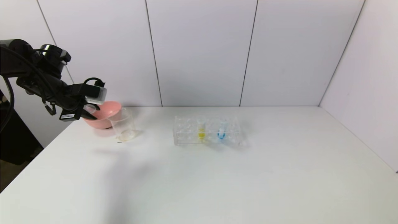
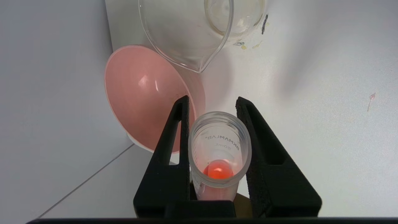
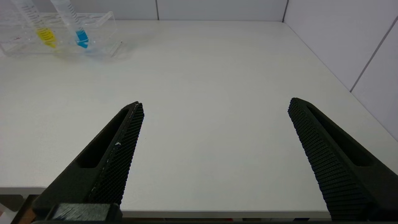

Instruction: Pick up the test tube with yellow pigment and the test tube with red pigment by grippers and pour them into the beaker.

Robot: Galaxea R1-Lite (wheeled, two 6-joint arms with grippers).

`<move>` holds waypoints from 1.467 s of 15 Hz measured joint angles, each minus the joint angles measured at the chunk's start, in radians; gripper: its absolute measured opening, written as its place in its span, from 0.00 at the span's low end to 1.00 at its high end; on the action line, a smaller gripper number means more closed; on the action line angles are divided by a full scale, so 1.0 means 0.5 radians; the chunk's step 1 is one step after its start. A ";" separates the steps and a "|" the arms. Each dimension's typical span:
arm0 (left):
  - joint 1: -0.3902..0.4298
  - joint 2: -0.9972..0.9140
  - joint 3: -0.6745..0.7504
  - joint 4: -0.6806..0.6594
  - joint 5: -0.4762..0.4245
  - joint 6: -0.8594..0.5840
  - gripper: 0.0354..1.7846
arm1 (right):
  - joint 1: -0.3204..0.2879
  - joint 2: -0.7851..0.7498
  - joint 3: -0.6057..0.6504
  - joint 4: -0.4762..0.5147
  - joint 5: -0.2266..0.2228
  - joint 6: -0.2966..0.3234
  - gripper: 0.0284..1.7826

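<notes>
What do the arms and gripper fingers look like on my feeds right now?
The left gripper has matte black wedge fingers on a black arm with looping cables, a grey-white block and a small white label. The right gripper has black fingers with mesh-textured inner faces.

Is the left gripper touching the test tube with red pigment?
Touching. The left wrist view shows the left gripper with both black fingers pressed against the sides of the test tube with red pigment, no gap on either side.

Black left arm (image 1: 37, 81) w/ looped cables, white-grey block, small white label; black textured jaws.
</notes>
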 joint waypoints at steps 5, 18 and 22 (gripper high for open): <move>-0.065 0.004 -0.016 -0.024 0.060 -0.008 0.27 | 0.000 0.000 0.000 0.000 0.000 0.000 0.95; -0.140 0.060 -0.032 -0.184 0.235 -0.054 0.27 | 0.000 0.000 0.000 0.000 0.001 0.000 0.95; -0.159 0.082 -0.035 -0.209 0.266 -0.055 0.27 | 0.000 0.000 0.000 0.000 0.000 -0.001 0.95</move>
